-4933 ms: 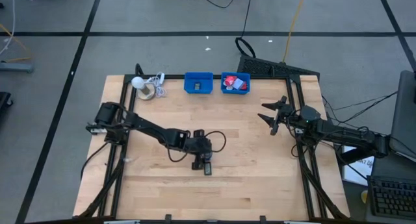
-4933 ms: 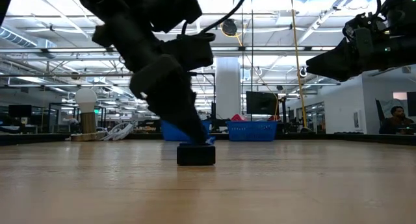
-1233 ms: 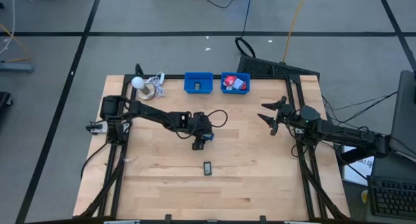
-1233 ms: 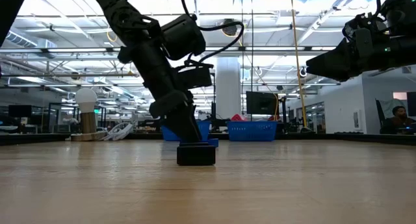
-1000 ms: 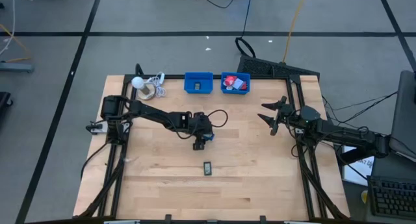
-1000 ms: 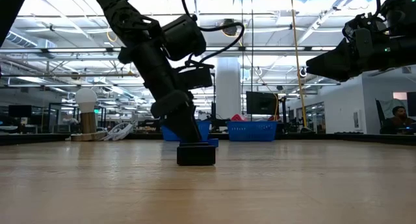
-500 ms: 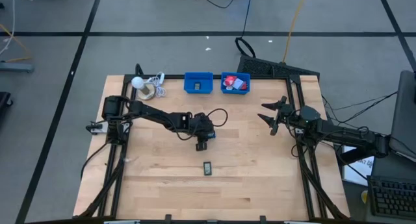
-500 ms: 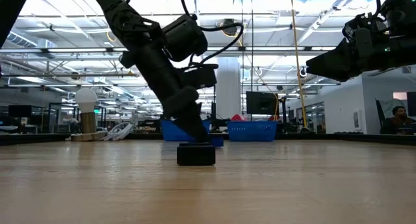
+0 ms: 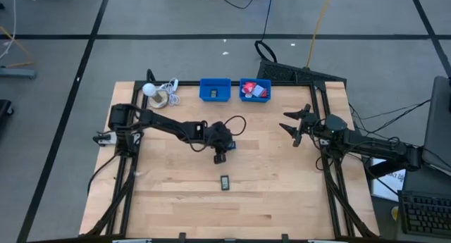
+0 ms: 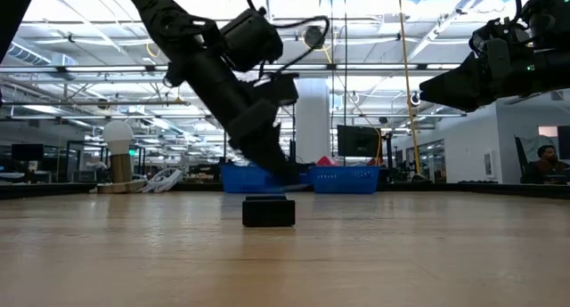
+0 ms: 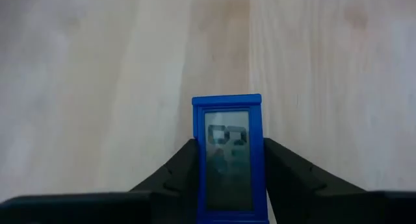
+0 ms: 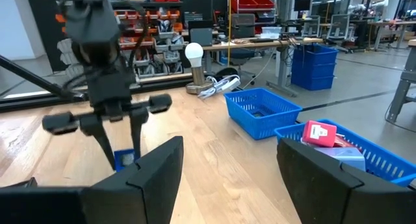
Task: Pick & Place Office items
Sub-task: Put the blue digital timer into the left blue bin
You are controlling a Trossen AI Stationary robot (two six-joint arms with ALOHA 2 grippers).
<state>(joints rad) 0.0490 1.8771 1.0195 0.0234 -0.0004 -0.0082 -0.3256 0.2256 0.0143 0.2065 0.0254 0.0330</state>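
Observation:
My left gripper [image 9: 220, 157] hovers over the middle of the table, shut on a small flat blue piece with a grey screen [image 11: 227, 120]. In the low view its fingers [image 10: 287, 173] slant down, above the wood. A dark rectangle [image 9: 225, 182] lies flat on the table nearer the front edge, and it shows as a black block [image 10: 268, 211] in the low view. My right gripper [image 9: 292, 127] waits open at the table's right side and holds nothing. My left gripper pinches the blue piece by its two long sides [image 11: 197, 130] between its two fingers [image 11: 175, 169]. The fingers come slanting down from the table's left and lie along the piece, whose far end sticks out past them. The piece is clear of the table, screen face up.
Two blue bins stand at the far edge: the left one [image 9: 215, 89] holds a dark bit, the right one [image 9: 255, 89] holds red and blue pieces. A white ball with a coiled cord [image 9: 158, 93] sits at the far left. Bare wood surrounds the dark rectangle.
My left gripper has shut on the blue piece, then risen off the table and shifted a little toward the far edge, carrying the piece clear of the wood. The dark rectangle has stayed where it was.

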